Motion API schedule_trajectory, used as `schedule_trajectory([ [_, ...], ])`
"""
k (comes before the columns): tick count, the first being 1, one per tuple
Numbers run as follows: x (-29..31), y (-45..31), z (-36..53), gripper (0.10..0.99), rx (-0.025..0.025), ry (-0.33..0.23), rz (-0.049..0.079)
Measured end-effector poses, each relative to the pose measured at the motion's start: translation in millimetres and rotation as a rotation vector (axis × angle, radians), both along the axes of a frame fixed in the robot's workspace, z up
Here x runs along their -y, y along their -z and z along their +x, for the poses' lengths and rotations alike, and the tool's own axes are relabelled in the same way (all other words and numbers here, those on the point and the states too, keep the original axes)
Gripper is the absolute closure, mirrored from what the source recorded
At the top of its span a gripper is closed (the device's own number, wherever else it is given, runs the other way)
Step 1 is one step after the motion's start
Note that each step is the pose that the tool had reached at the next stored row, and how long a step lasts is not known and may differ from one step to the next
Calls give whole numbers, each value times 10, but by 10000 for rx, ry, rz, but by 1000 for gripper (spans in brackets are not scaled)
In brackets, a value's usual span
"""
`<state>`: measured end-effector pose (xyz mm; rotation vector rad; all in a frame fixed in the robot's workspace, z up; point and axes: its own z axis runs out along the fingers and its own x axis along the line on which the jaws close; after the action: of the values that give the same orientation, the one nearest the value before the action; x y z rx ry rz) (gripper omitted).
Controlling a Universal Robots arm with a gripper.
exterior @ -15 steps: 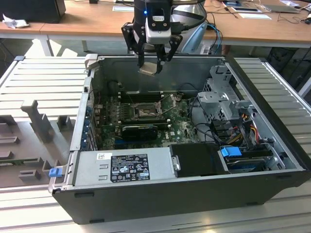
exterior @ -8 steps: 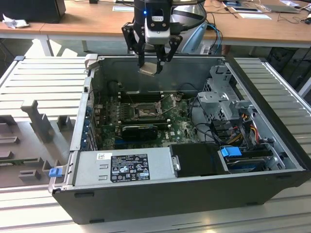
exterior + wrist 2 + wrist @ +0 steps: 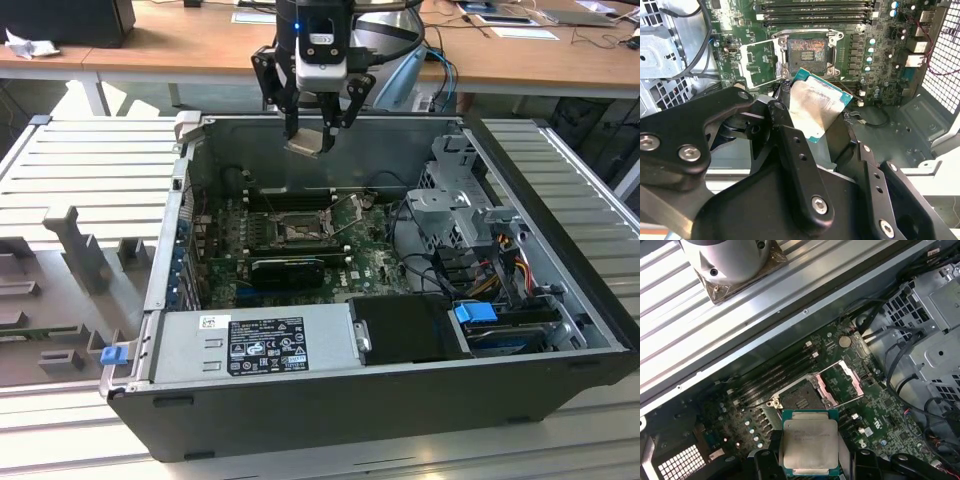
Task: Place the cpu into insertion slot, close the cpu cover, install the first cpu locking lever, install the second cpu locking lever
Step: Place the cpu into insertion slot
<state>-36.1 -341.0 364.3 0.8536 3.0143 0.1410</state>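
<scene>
My gripper [image 3: 312,132] hangs above the open computer case, shut on the cpu [image 3: 308,143], which tilts between the fingers. In both wrist views the cpu [image 3: 815,107] [image 3: 809,442] shows its dull silver top and green edge, clamped by black fingers [image 3: 785,132] on two sides. Below it on the green board lies the insertion slot [image 3: 298,232] [image 3: 806,50] [image 3: 800,400], dark, square and bare. The cpu cover [image 3: 759,64] [image 3: 840,382] stands swung open beside the slot. The cpu is well above the slot and touches nothing else.
Memory slots [image 3: 290,200] run behind the socket. A silver power supply [image 3: 265,340] and a black box [image 3: 405,330] fill the case front. A drive cage [image 3: 465,205] and cables [image 3: 500,250] sit at the exterior view's right. A grey fixture tray [image 3: 60,290] lies left.
</scene>
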Motion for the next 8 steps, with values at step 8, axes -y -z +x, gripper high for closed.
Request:
schedule_trajectory([
  [8,0,2,0,561,0,181,0],
])
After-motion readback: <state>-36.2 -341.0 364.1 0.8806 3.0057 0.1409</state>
